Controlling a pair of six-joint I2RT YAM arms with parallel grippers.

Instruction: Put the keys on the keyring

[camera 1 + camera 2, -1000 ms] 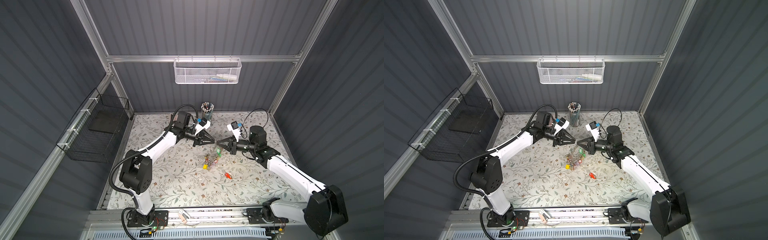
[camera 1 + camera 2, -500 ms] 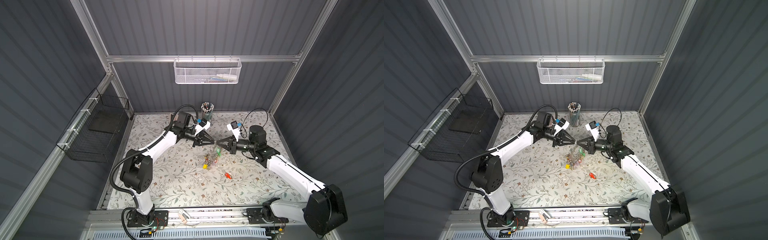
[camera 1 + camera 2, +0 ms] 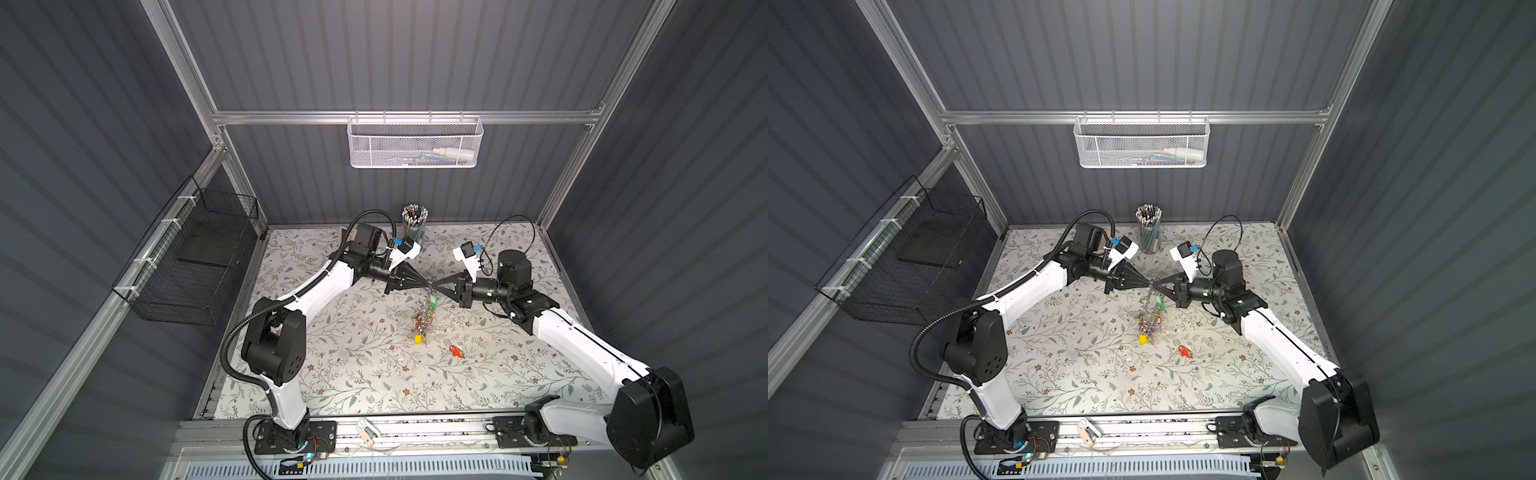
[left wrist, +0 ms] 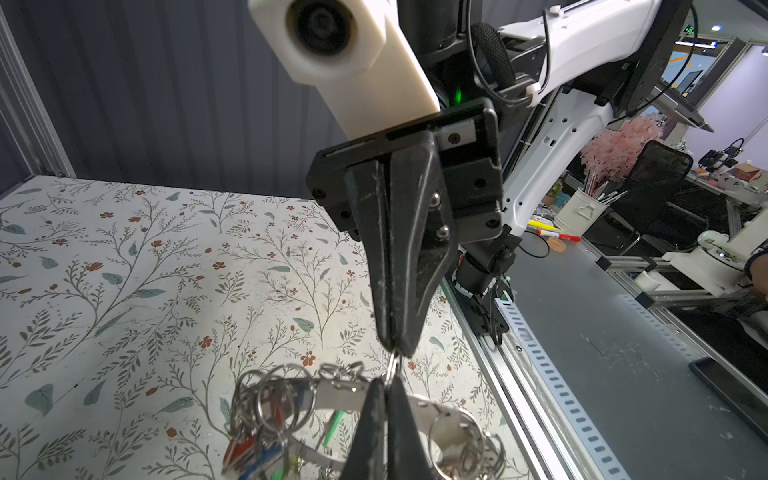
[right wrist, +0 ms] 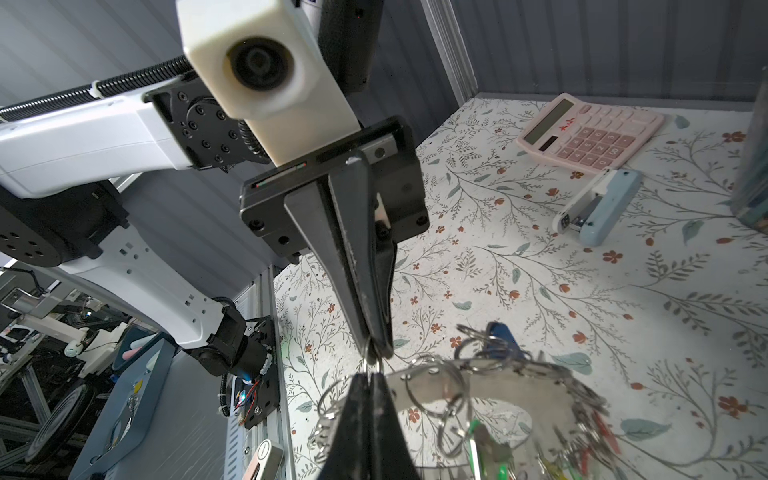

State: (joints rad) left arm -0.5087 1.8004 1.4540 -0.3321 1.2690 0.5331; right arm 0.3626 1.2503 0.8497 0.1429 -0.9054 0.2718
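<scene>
My left gripper [image 3: 427, 284] and right gripper [image 3: 439, 287] meet tip to tip, each pressed together on 1 split ring [image 4: 392, 368]; whether its key hangs below is hidden. The keyring [image 5: 503, 384] hangs just beside the tips, cut off in both wrist views, its keys [image 5: 590, 432] a blurred bunch. 1 red-orange-tagged key [image 3: 456, 351] lies on the mat [image 3: 353, 374] at 4 o'clock from it. Only the right wrist view shows the pink calculator [image 5: 590, 131] whole, its red marks unreadable.

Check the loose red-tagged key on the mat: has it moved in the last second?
No. The red-tagged key lies in the same spot, at the same offset from the pen cup in a top view.
</scene>
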